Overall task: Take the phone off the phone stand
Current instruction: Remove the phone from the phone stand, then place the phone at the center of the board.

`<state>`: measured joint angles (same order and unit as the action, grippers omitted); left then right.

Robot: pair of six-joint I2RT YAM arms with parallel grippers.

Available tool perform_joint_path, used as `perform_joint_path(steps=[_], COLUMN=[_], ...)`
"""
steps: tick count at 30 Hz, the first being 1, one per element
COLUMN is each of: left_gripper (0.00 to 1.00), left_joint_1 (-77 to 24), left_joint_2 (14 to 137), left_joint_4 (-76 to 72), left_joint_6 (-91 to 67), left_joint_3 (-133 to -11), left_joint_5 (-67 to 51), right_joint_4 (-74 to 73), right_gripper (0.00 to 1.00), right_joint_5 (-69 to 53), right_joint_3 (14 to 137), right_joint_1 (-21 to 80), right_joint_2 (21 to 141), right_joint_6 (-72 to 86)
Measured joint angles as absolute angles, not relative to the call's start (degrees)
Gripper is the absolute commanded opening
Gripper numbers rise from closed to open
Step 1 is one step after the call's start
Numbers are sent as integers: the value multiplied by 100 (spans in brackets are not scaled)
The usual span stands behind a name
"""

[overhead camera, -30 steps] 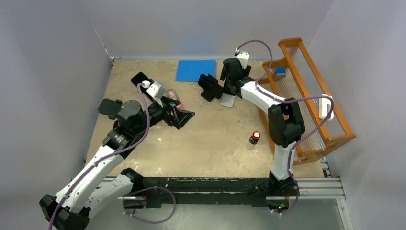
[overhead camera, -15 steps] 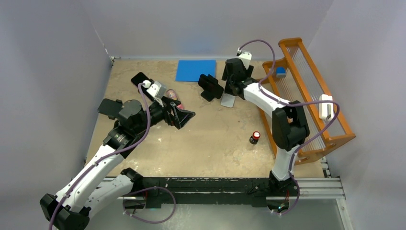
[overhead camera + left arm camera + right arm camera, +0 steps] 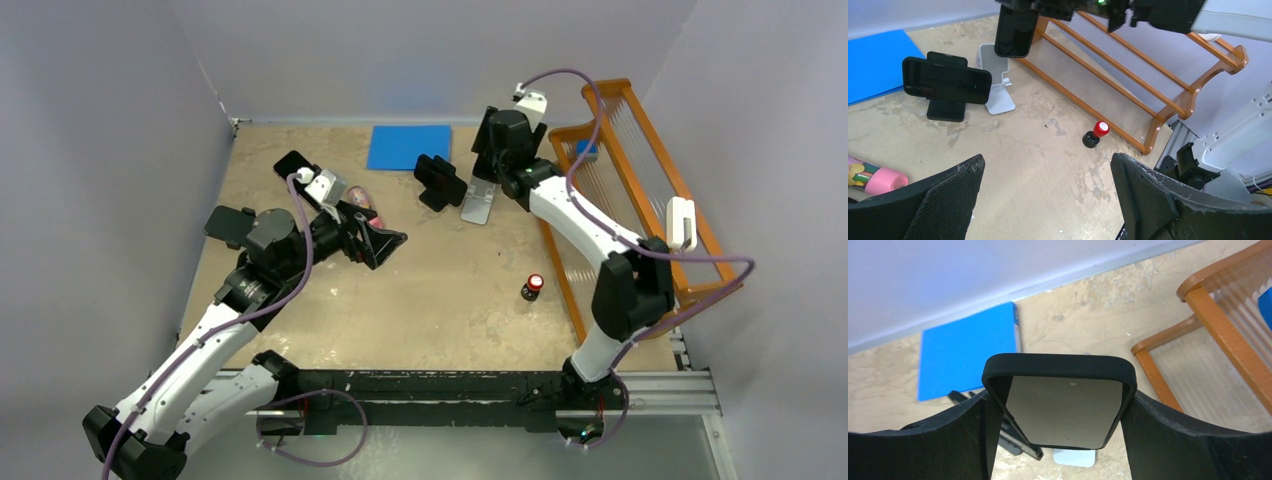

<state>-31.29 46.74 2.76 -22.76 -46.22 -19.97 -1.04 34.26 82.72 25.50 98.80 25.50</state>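
Top view: right jaws hover beyond the white stand (image 3: 477,203); left jaws spread wide, empty (above the surface (image 3: 450,290)). Left wrist view: phone (image 3: 1015,30) hangs above stand. Right wrist view: jaws clamp phone's edges.

In the right wrist view the phone (image 3: 1063,410), gripped by the right hand (image 3: 1060,440), covers nearly all of the white phone stand (image 3: 1074,458); only a strip of its base shows. Left of that stand, a black holder (image 3: 1018,449) is mostly behind that hand. In the left wrist view the phone's top is cut by the upper edge, and a pink-capped tube (image 3: 883,181) left of the stand is half hidden.
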Motion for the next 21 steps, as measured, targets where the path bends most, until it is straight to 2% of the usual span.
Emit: perform_joint_path(steps=[10, 16, 21], left_gripper=[94, 96, 100], left_joint_1=[-3131, -3131, -3131], left_joint_2=[4453, 4195, 4250], left_joint_4=[276, 261, -43], left_joint_6=[-2274, -2239, -2187], left_joint_3=[-4602, -4541, -4407], left_joint_5=[-1745, -1509, -1752], right_joint_4=[-331, -471, -434], right_gripper=[51, 51, 51], right_joint_5=[2908, 2375, 1887], right_joint_3=[7822, 7325, 6751], right_joint_1=[2904, 3697, 4508], right_joint_2=[8007, 6914, 6353], right_joint_6=[2578, 2541, 2571])
